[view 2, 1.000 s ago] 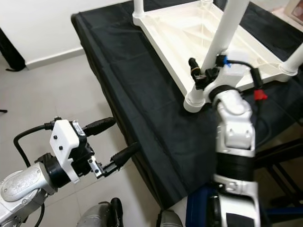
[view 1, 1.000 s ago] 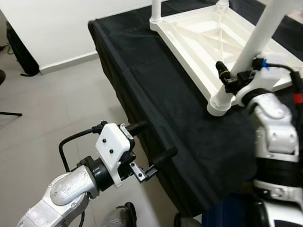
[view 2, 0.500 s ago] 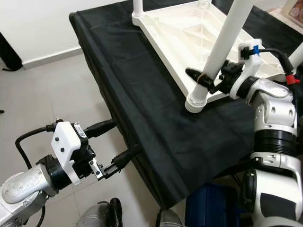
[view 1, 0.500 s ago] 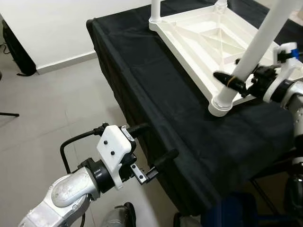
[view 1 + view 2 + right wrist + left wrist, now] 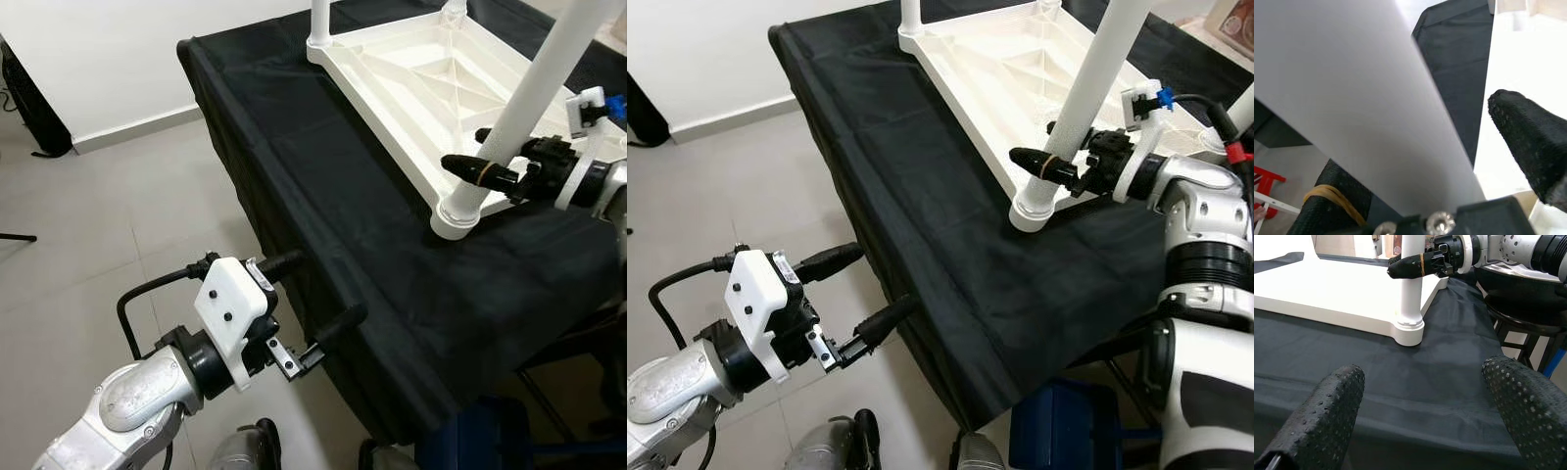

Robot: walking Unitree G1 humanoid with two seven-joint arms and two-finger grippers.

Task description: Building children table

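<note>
Lying upside down on the black-draped tabletop (image 5: 372,225): a white plastic children table (image 5: 411,73), glossy, ribbed underside facing up with diagonal braces crossing inside a raised rim. Sitting toward one o'clock in the head views, near corner overhanging nothing, resting flat on the cloth. Standing up from round corner sockets: smooth white tubular legs, the nearest leg (image 5: 1080,108) rising tilted from a thick collar at the near corner, another leg (image 5: 320,18) at the far corner around twelve o'clock, more at the far right edge.

Reaching in from three o'clock: right pincer (image 5: 1055,147), black fingers straddling the nearest leg just above its collar, one finger (image 5: 1038,163) with a yellow band crossing in front of the tube, the other behind. Fingers apart in the right wrist view, tube lying between them against the banded finger; firm clamping impossible to confirm.

Hovering at seven o'clock, beside the tabletop's draped near edge: left pincer (image 5: 312,306), fingers spread wide, holding nothing, pointing toward the nearest leg across the cloth.

Showing beyond the tabletop: grey tiled floor (image 5: 98,215) and white wall.
</note>
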